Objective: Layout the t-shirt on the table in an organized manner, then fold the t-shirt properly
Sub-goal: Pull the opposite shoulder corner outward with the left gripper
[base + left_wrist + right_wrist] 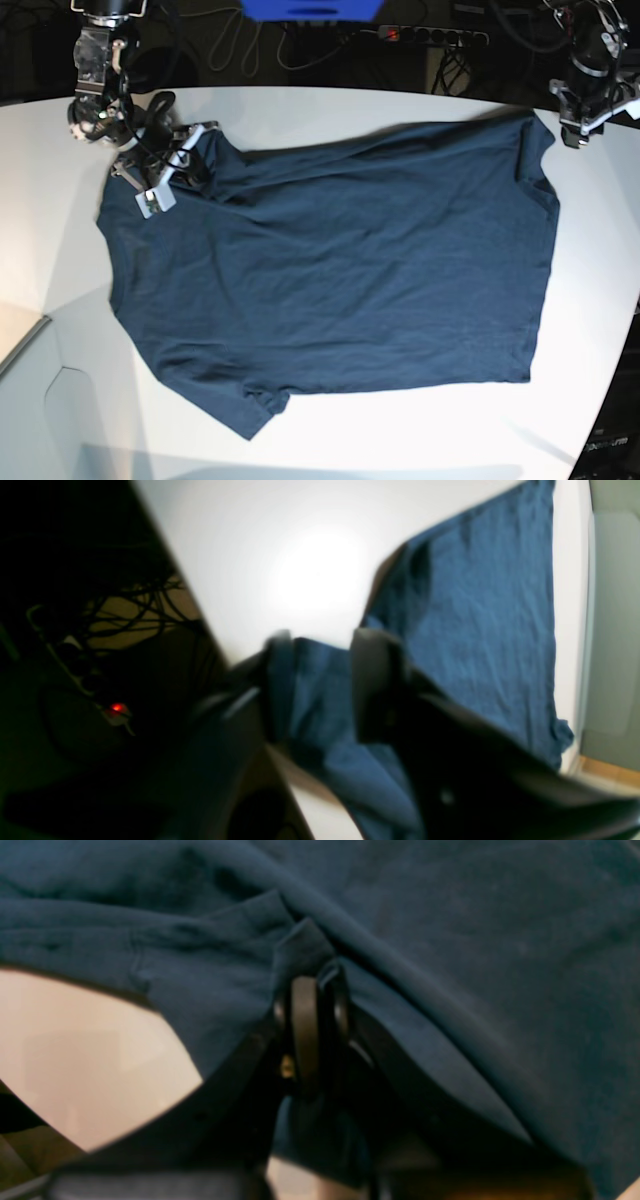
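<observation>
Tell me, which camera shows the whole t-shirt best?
The base view: the t-shirt lies spread across the table, most of its edge visible. The left wrist view catches only one blurred part, lying on the table. The right wrist view shows only bunched cloth close up.

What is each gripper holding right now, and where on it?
Right gripper pinches a fold of the t-shirt. Left gripper hovers near the shirt's edge, jaws apart, not clamped.

My left wrist view is smeared with blur; the left gripper (320,680) fingers are vague shapes. In my base view, the t-shirt (340,260) folds hide the right gripper's (185,150) fingertips.
</observation>
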Robot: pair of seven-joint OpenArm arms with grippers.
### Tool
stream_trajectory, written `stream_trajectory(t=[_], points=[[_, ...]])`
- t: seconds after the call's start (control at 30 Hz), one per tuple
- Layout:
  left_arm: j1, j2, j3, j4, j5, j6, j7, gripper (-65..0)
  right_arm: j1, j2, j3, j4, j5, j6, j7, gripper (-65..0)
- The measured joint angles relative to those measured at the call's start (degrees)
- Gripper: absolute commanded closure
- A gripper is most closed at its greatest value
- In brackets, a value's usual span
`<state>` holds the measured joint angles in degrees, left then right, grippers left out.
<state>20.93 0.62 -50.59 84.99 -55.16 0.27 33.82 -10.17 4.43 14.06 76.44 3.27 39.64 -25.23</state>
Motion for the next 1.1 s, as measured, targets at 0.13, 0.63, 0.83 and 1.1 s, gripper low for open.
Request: stream_trajectory(t=[0.13,0.63,0.83,1.1], points=[[0.15,0.15,0.11,-0.63,0.00,-0.02,0.22,-27.4,0.00,0.00,-0.02,0.00,0.02,0.00,0.00,0.0],[-3.85,-0.46,0.33,-6.95,0.24,-0.02,0.00,-26.1,0.00,0.00,-0.09,0.00,0.00,0.00,0.00,0.0],[-3.85,-0.59,0.33,-7.02,0.48,0.00,0.04,0.0,0.00,0.00,-0.09,0.00,0.00,0.00,0.00,0.0],[-2.80,-2.95,2.49,-3.85,0.04,-0.02,0.24,-0.1,-1.22,-0.15,-0.11,3.32,-1.92,0.04,-1.68,0.0]])
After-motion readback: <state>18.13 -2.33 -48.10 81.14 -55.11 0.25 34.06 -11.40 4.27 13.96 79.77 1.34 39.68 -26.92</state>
